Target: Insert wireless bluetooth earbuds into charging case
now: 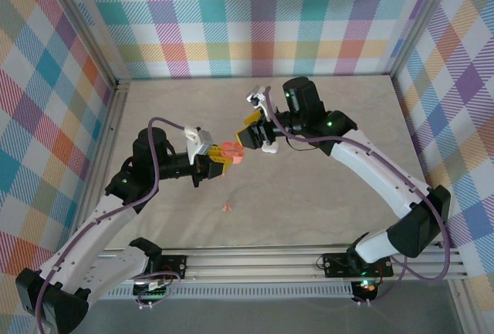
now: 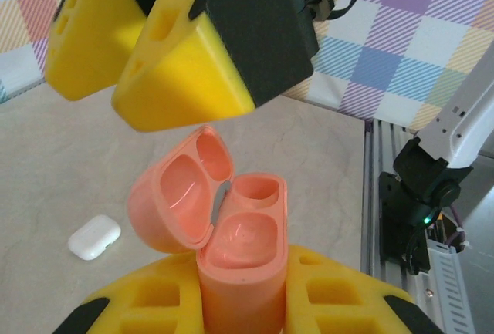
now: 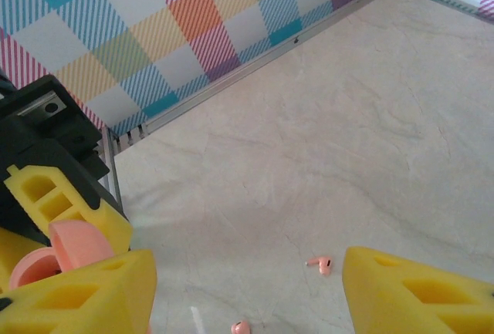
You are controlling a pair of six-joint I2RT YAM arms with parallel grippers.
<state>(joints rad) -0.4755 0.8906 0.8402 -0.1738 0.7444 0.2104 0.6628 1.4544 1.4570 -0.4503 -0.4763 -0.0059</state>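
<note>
1. Salmon-pink charging case [image 2: 239, 257] is held up off the table [image 1: 332, 187], pinched between the yellow pads of the left tool [image 2: 241, 307]. Its lid is swung open and both wells look empty.
2. The right tool [image 3: 247, 272] hovers just above and beside the open case. Its fingers are spread wide with nothing between them.
3. Two salmon-pink earbuds [image 3: 320, 264] lie loose on the table below the right tool, apart from each other and well apart from the case. From the top view one pink speck shows toward the near edge.
4. Judging by this, the case is presented and ready, no earbud is seated yet, and the step in hand is fetching the first one.
5. The next move likely calls for the right tool to draw away from the left tool's pads and come down over one earbud. It would then close on a tiny, flat-lying part with its fingertips almost grazing the table. After that the stem must point down into a well.
6. Room is generous, with bare table all round the earbuds. A white case [image 2: 94, 237] lies well apart from them.
7. The tight spot is between the two tools, which sit near each other. The near edge with its rail [image 1: 309, 261] lies just beyond the earbuds, so a nudged earbud could skitter that way.
</note>
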